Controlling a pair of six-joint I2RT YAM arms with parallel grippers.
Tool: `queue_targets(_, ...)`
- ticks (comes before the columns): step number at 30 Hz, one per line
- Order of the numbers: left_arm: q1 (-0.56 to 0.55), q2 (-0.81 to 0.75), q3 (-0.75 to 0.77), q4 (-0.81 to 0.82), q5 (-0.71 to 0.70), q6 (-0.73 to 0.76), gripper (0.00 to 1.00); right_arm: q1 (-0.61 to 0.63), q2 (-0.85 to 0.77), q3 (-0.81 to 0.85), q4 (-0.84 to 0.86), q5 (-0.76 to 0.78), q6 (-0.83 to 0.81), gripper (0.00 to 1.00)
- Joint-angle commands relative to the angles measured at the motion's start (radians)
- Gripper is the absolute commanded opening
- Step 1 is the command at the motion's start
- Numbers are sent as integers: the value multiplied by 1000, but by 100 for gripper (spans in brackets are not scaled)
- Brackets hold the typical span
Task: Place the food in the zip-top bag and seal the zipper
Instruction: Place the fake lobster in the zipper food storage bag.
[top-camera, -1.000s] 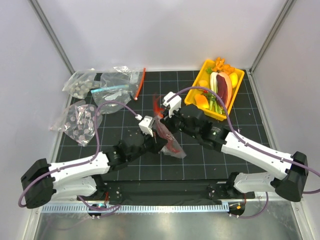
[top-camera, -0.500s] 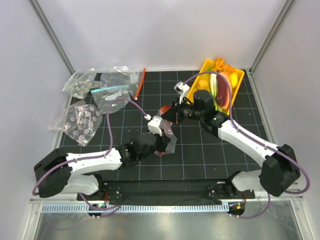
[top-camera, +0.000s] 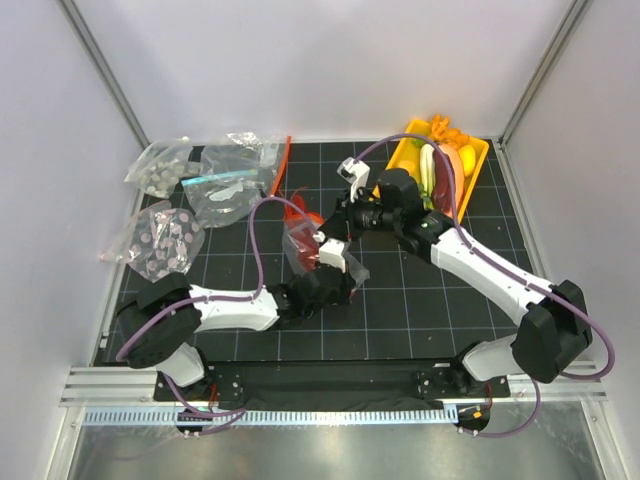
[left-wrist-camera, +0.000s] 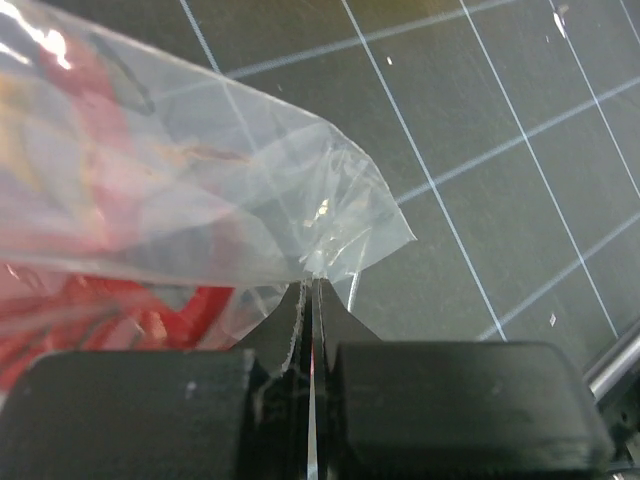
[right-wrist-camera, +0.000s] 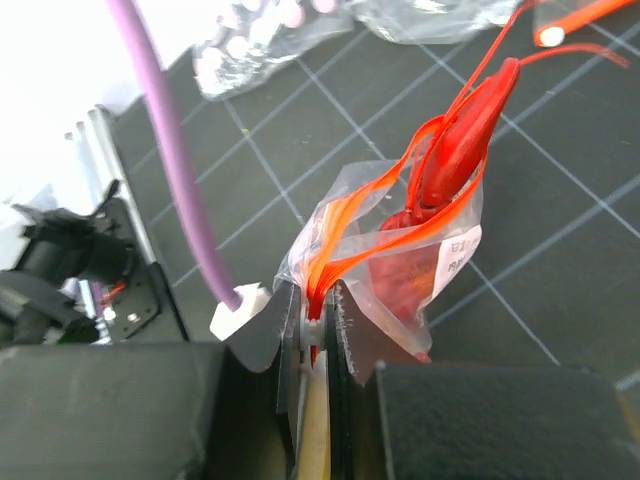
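The zip-top bag hangs crumpled between both grippers at mid-table, clear and crinkly. My left gripper is shut on a clear lower corner of the bag, and the film is pinched flat at the jaw tips. My right gripper is shut on the red-orange zipper, with the strip bunched between its fingers. The red lobster sits in the bag with its head and feelers poking past the mouth. It shows red through the film and from above.
A yellow tray of toy food stands at the back right, behind the right arm. Three other clear bags lie at the left. A loose red strip lies by the back edge.
The bag has stayed at mid-table with both grippers. The left arm has swung lower and flatter across the table, and the right gripper has barely moved.
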Motion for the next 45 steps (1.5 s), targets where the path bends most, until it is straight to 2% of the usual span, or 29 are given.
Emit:
queue_targets(1, -27, -63, 5, 42, -66, -5, 1, 26, -53, 39, -89, 170, -65, 1)
queue_targets(4, -27, -84, -20, 55, -96, -1, 1, 62, -52, 33, -142, 339, -131, 1)
queue_targets(11, -27, 33, 34, 53, -63, -11, 0, 204, 34, 84, -138, 620, -251, 4)
queue_targets(18, -27, -10, -5, 62, -101, -45, 0, 317, 69, 134, -120, 721, -392, 2)
queue_targets(23, -28, -112, -58, 68, -100, -50, 0, 412, 26, 86, -68, 793, -498, 1)
queue_targets(27, -37, -308, -100, 12, -115, -48, 1, 417, -4, 32, -9, 815, -537, 1)
queue_targets(32, -44, -502, -129, -154, -112, -59, 13, 408, 8, 7, 32, 830, -550, 1)
queue_targets(36, -48, -640, -143, -229, -123, -47, 47, 386, 20, -2, 44, 817, -544, 1)
queue_targets(37, -48, -693, -144, -244, -132, -42, 52, 376, 20, -5, 51, 810, -542, 1)
queue_targets(45, -48, -869, -117, -421, -196, -22, 64, 339, 0, -33, 81, 774, -533, 1)
